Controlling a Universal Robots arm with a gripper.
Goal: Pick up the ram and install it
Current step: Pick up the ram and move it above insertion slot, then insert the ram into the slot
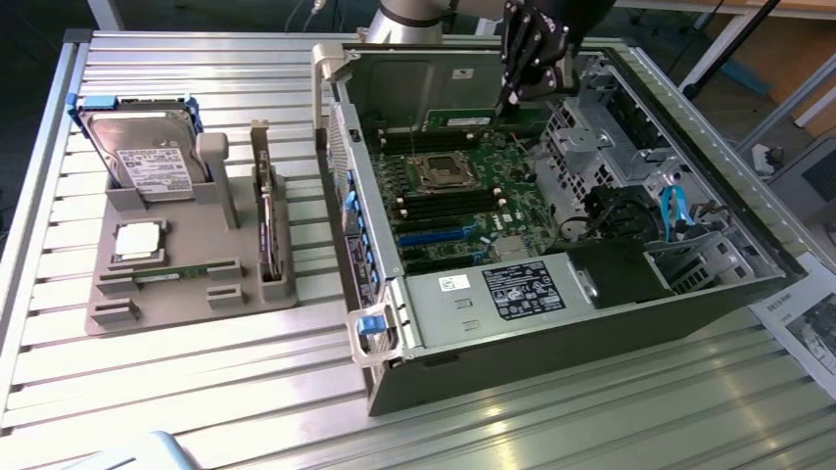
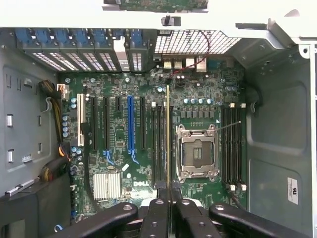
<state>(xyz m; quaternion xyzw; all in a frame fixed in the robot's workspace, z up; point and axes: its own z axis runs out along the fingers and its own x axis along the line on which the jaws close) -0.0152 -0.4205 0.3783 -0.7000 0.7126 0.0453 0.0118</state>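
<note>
My gripper [image 1: 512,96] hangs inside the open computer case [image 1: 392,352], near its far wall, shut on the ram [image 1: 460,119], a thin green stick that lies level below the fingers. In the wrist view the ram [image 2: 168,139] shows edge-on as a narrow line running out from between the black fingers [image 2: 157,210], with my gripper [image 2: 169,198] closed around it nearer its middle. It lines up with the long black memory slots [image 2: 158,144] beside the empty processor socket [image 2: 197,151]. I cannot tell whether it touches a slot.
A second bank of memory slots [image 2: 233,148] lies on the socket's other side. At the exterior view's left, a grey holder [image 1: 196,294] carries a hard drive [image 1: 147,157], a square silver processor chip [image 1: 137,240] and a dark expansion card [image 1: 268,230]. Case walls, a drive cage [image 1: 588,127] and the power supply [image 1: 523,289] crowd the board.
</note>
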